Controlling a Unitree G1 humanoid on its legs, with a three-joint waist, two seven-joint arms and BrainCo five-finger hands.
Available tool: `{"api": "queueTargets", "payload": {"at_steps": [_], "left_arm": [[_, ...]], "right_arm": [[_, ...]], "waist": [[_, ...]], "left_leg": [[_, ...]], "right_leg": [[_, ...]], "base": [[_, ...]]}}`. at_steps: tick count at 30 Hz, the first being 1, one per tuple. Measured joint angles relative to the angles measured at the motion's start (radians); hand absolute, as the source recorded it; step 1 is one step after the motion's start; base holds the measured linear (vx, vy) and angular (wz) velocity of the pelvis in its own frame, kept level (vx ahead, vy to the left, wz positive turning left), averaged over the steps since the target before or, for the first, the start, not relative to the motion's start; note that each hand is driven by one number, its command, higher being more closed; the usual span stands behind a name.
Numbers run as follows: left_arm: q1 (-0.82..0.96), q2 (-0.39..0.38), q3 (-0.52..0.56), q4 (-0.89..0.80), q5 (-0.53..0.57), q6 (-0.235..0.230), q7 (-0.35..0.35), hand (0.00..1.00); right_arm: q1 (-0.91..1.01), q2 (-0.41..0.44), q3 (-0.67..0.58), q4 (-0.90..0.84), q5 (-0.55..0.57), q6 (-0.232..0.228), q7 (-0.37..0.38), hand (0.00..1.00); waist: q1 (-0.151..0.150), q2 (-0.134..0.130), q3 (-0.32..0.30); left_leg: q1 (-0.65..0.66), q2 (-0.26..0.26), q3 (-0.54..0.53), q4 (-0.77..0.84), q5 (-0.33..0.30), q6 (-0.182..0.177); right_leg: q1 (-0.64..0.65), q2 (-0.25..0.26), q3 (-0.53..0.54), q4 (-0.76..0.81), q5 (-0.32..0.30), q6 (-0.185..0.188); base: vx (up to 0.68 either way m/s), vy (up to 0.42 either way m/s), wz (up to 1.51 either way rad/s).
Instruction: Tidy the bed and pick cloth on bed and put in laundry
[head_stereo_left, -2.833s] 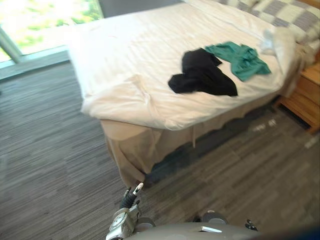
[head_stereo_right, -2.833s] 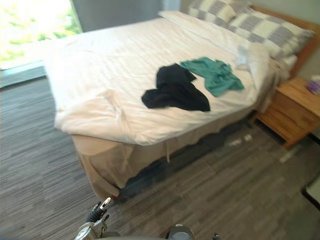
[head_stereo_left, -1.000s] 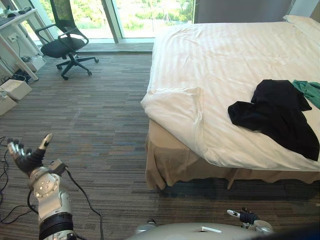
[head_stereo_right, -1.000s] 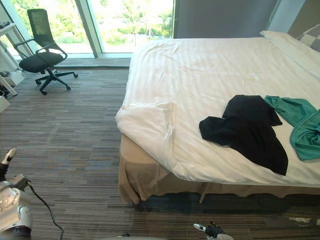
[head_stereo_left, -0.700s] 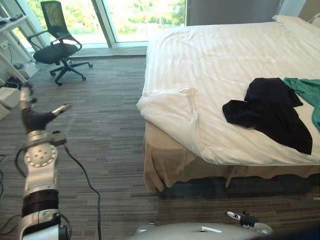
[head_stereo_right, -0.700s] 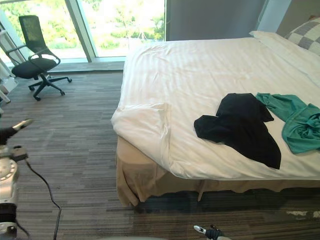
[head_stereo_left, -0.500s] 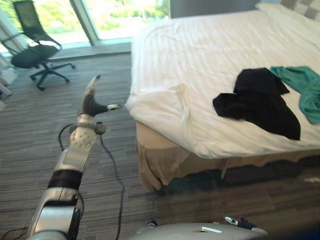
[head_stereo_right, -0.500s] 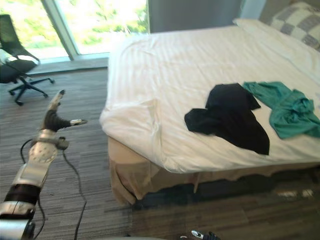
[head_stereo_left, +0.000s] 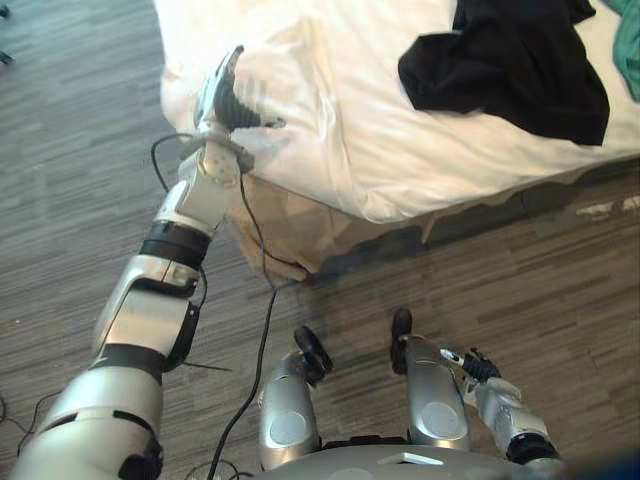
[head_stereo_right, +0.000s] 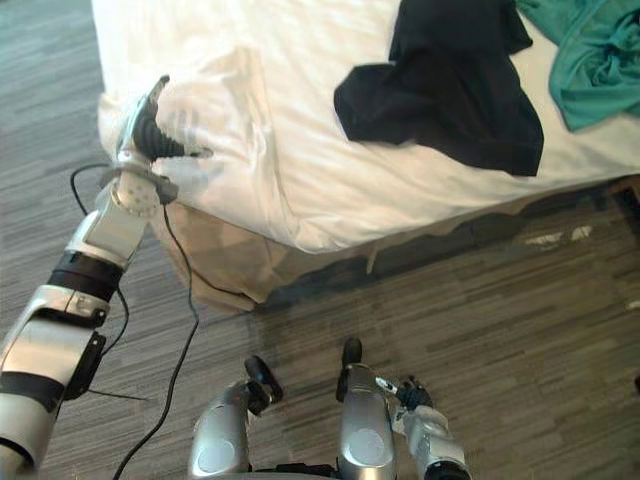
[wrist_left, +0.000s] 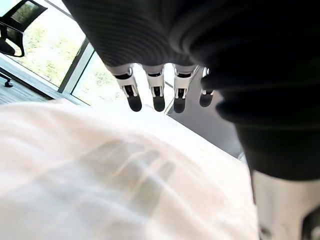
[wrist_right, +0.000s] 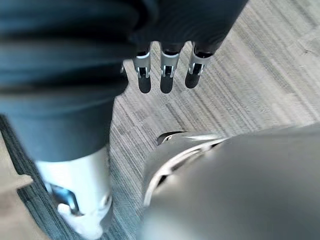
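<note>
Left eye view, bed (head_stereo_left: 330, 100): white duvet, near-left corner bunched up and folded, so tidying isn't done yet.
Black garment (head_stereo_left: 510, 60): spread flat on the duvet near the bed's near edge. Long axis is judged to run far-to-near, slanting right, with one lobe pointed toward the folded corner.
Teal garment (head_stereo_right: 590, 50): crumpled just right of the black one.
Left hand (head_stereo_left: 232, 100): fingers straight, nothing held, hovering at the folded corner. The garments are well off to its right, and it's the nearer hand.
Right hand (head_stereo_left: 470, 365): hung low over the floor, fingers relaxed, nothing held.
</note>
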Motion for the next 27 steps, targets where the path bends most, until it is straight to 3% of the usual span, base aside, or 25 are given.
{"api": "queueTargets", "payload": {"at_steps": [7, 8, 10, 12, 13, 18, 24, 27], "left_arm": [[-0.023, -0.046, 0.048, -0.030, 0.028, 0.094, 0.038, 0.00], [-0.024, -0.054, 0.057, -0.038, 0.061, 0.128, 0.035, 1.00], [-0.028, -0.056, 0.063, -0.059, 0.126, 0.189, 0.005, 1.00], [-0.038, -0.056, 0.094, -0.062, 0.208, 0.259, -0.070, 1.00], [-0.040, -0.056, 0.104, -0.065, 0.229, 0.265, -0.081, 1.00], [-0.062, -0.023, 0.094, -0.054, 0.181, 0.192, -0.126, 1.00], [-0.064, 0.051, -0.054, -0.083, 0.184, 0.156, -0.199, 1.00], [-0.056, 0.071, -0.118, -0.103, 0.180, 0.128, -0.258, 1.00]], "right_arm": [[-0.010, 0.017, -0.001, -0.052, 0.029, -0.046, -0.016, 0.00], [-0.010, 0.019, -0.001, -0.063, 0.039, -0.058, -0.017, 0.00], [-0.012, 0.019, -0.004, -0.076, 0.066, -0.072, -0.025, 0.00], [-0.018, 0.021, -0.008, -0.076, 0.118, -0.092, -0.035, 0.00], [-0.019, 0.024, -0.013, -0.076, 0.126, -0.096, -0.037, 0.00], [-0.051, 0.030, -0.049, -0.082, 0.150, -0.128, -0.054, 0.00], [-0.041, 0.034, -0.084, -0.078, 0.141, -0.129, -0.051, 0.00], [-0.015, 0.033, -0.088, -0.075, 0.126, -0.154, -0.046, 0.00]], "waist": [[0.004, -0.013, 0.035], [0.001, -0.014, 0.054], [-0.003, -0.013, 0.058], [-0.014, -0.013, 0.062], [-0.019, -0.013, 0.062], [-0.025, -0.014, 0.062], [-0.026, -0.014, 0.062], [-0.021, -0.014, 0.062]], "left_leg": [[-0.077, 0.039, 0.037, 0.112, -0.027, 0.021], [-0.079, 0.048, 0.041, 0.133, -0.039, 0.024], [-0.110, 0.058, 0.038, 0.158, -0.062, 0.027], [-0.159, 0.072, 0.036, 0.194, -0.076, 0.036], [-0.168, 0.076, 0.035, 0.205, -0.079, 0.038], [-0.185, 0.093, 0.032, 0.250, -0.103, 0.042], [-0.160, 0.074, 0.040, 0.242, -0.104, 0.051], [-0.107, 0.056, 0.039, 0.222, -0.104, 0.051]], "right_leg": [[-0.101, 0.000, 0.034, 0.073, -0.004, -0.006], [-0.108, 0.001, 0.040, 0.090, -0.009, -0.008], [-0.145, 0.004, 0.050, 0.114, -0.017, -0.006], [-0.196, 0.005, 0.057, 0.137, -0.017, -0.005], [-0.204, 0.006, 0.057, 0.142, -0.017, -0.005], [-0.223, 0.019, 0.081, 0.165, -0.017, -0.001], [-0.203, -0.004, 0.084, 0.166, -0.015, 0.006], [-0.147, -0.017, 0.080, 0.157, -0.020, 0.015]], "base": [[-0.02, 0.031, -0.09], [-0.06, 0.008, -0.16], [-0.09, 0.000, -0.15], [-0.09, -0.012, -0.07], [-0.07, -0.024, -0.02], [-0.03, -0.019, -0.06], [0.03, 0.013, 0.01], [0.07, 0.009, 0.10]]}}
